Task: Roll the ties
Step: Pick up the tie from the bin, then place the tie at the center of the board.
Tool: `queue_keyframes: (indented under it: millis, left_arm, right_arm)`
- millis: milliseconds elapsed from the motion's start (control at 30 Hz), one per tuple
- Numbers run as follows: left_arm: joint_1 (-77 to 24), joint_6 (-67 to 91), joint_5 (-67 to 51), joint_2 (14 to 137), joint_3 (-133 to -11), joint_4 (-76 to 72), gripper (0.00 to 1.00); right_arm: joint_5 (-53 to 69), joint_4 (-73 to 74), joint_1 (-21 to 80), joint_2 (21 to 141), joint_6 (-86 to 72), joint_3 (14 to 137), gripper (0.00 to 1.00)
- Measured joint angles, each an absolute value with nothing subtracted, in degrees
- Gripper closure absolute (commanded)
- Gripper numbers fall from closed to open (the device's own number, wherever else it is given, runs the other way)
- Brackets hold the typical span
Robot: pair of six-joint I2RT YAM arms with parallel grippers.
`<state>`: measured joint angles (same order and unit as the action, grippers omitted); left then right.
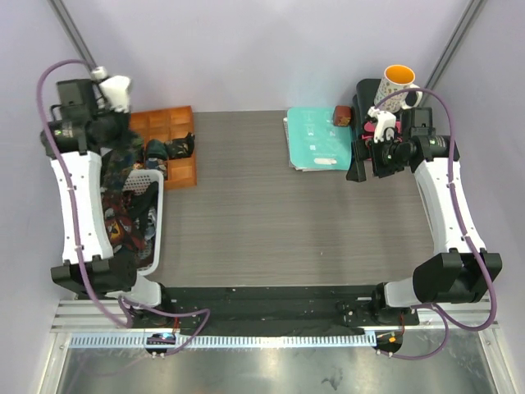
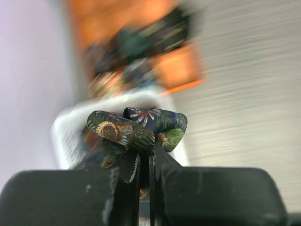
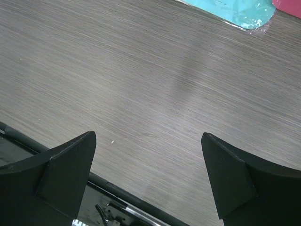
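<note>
The grip looks small: the left claw [image 2: 145, 162], at the bottom middle of the left wrist view, pinches only a fold of the tie [image 2: 136, 127]. The printed fabric bunches just above the fingertips. I judge that this smooth cloth can slip out if the arm moves fast. The free part seems to hang down into the white basket [image 2: 141, 96] behind it, though the blur hides where it ends. If that part is tangled with the other ties [image 1: 127, 217] in the basket, at the left of the top view, the pull may drag them out or tip the basket. Farther back, at the upper left, the orange tray [image 1: 184, 123] already has a dark tie in it, and a swinging tail could disturb it.

The left claw is almost fully closed and holds the tie. The right claw [image 3: 148, 141] stands wide apart, holds nothing, and hangs above the bare worktop [image 3: 141, 70].
</note>
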<state>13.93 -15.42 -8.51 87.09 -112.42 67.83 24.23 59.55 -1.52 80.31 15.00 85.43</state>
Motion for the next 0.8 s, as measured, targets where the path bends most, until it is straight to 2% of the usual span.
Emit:
queue_keyframes:
  millis: [200, 333, 367, 400, 500, 533, 567, 600, 700, 800]
  left_arm:
    - [-12.3, -13.8, -11.4, 83.6, -116.2, 65.8, 1.0]
    - [-25.3, -12.3, -15.2, 85.4, -116.6, 63.0, 1.0]
    - [-27.5, -11.9, -18.2, 86.5, -116.9, 62.1, 0.96]
    - [-28.7, -11.4, -21.1, 87.2, -116.6, 60.9, 0.9]
    - [-29.0, -7.0, -30.7, 85.6, -107.1, 50.5, 0.5]
    - [-27.3, -4.3, -33.9, 82.7, -99.2, 43.9, 0.22]
    - [-24.8, -2.1, -36.1, 79.4, -91.6, 39.3, 0.05]
    - [-21.3, -0.3, -37.8, 75.5, -83.4, 33.9, 0.0]
    - [-7.8, 0.9, -40.4, 64.1, -62.7, 27.3, 0.0]
    - [-1.6, -4.5, -41.8, 59.2, -58.1, 30.4, 0.0]
  right_arm:
    - [25.0, 59.1, -1.6, 80.3, 13.2, 85.4, 0.0]
    - [25.8, 58.7, -2.6, 80.3, 12.0, 85.4, 0.0]
    - [26.0, 58.6, -3.0, 80.2, 11.8, 85.4, 0.0]
    - [26.1, 58.6, -3.5, 80.2, 11.6, 85.3, 0.0]
    - [26.2, 58.4, -4.7, 79.7, 11.4, 84.8, 0.0]
    - [26.3, 58.4, -5.0, 79.4, 11.4, 84.4, 0.0]
    - [26.3, 58.5, -5.0, 79.1, 11.5, 84.2, 0.0]
    - [26.4, 58.4, -5.1, 78.6, 11.7, 83.7, 0.0]
    - [27.5, 58.5, -5.1, 77.2, 12.1, 81.8, 0.0]
    - [30.1, 57.9, -4.9, 76.4, 12.4, 78.4, 0.0]
